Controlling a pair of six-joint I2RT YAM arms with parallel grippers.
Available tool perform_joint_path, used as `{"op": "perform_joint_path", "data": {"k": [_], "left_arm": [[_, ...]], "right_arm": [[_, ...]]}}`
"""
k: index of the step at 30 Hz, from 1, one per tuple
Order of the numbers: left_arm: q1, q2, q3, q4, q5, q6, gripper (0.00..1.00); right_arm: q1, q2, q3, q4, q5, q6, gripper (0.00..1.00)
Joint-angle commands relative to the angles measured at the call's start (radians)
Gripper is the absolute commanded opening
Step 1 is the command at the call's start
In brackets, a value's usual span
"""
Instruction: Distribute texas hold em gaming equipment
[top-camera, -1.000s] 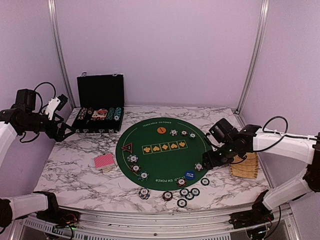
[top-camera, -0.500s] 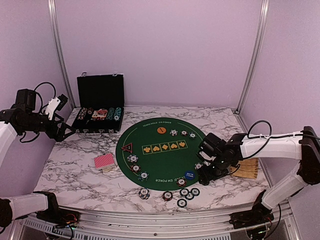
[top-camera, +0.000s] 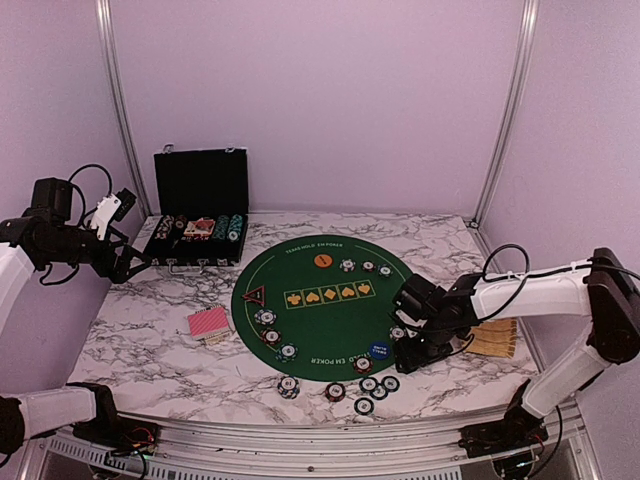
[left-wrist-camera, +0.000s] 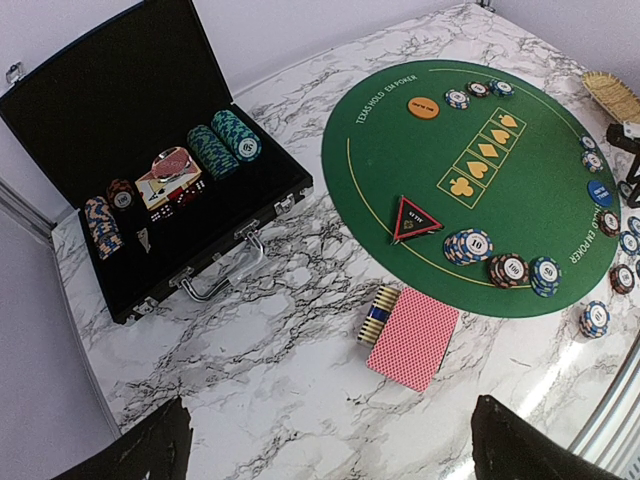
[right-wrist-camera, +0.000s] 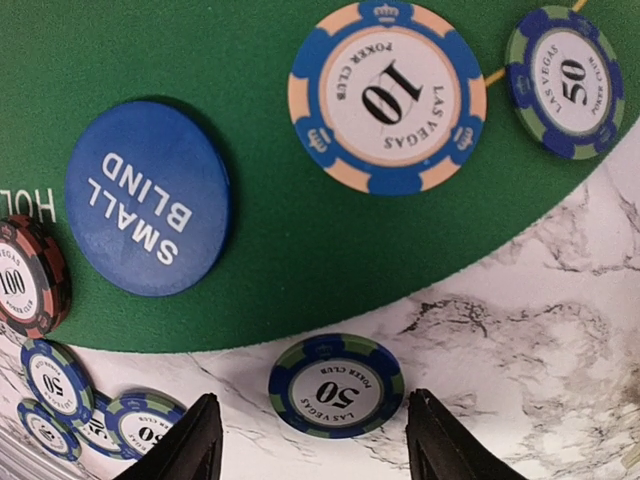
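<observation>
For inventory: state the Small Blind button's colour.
Small Blind button: blue, white lettering; best in right wrist view.

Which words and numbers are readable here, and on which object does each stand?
"SMALL BLIND": blue button.
"10", "POKER CLUB", "LAS VEGAS": blue-and-peach chip.
"50", "POKER CLUB", "LAS VEGAS": blue-and-green chip.
"100": dark red chip.
"TEXAS HOLD EM POKER": green mat.
Too small to read: orange button, triangular marker.

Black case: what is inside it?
In the case lie teal chips, a red-white pack and other chips. What lies under them is hidden.
</observation>
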Motion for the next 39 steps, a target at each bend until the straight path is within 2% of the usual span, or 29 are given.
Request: {"op": "perform_joint_path", "data": {"k": [1,11,15,18,21,27,32,39], "left_arm": [[0.003,-0.004,0.001,-0.028,0.012,0.007,0.99],[0.003,-0.004,-0.002,-0.028,0.011,0.01,0.99],[0.003,-0.004,0.0,-0.028,0.008,0.013,0.99],[0.003,-0.004,0.001,-0.028,0.009,0.014,0.99],[0.002,-0.003,0.0,-0.028,0.012,0.013,0.99],[0.005,-0.004,-0.006,-0.03,0.015,0.016,0.99],[0.004,-0.006,-0.009,-0.03,0.017,0.015,0.99],[0.004,-0.007,-0.011,-0.039,0.013,0.023,0.99]], "right_arm": [[0.009,0.015,0.0,0.026,0.019,0.014,0.6],[0.01,0.029,0.003,0.033,0.031,0.015,0.5],[0.011,0.033,0.003,0.033,0.031,0.013,0.43],[0.01,0.023,0.012,0.016,0.039,0.011,0.37],[0.01,-0.003,0.044,-0.026,0.057,0.009,0.36],[0.01,-0.052,0.143,-0.114,0.088,0.0,0.37],[0.01,-0.028,0.127,-0.094,0.076,-0.003,0.54],[0.01,0.014,0.081,-0.046,0.054,-0.008,0.61]]}}
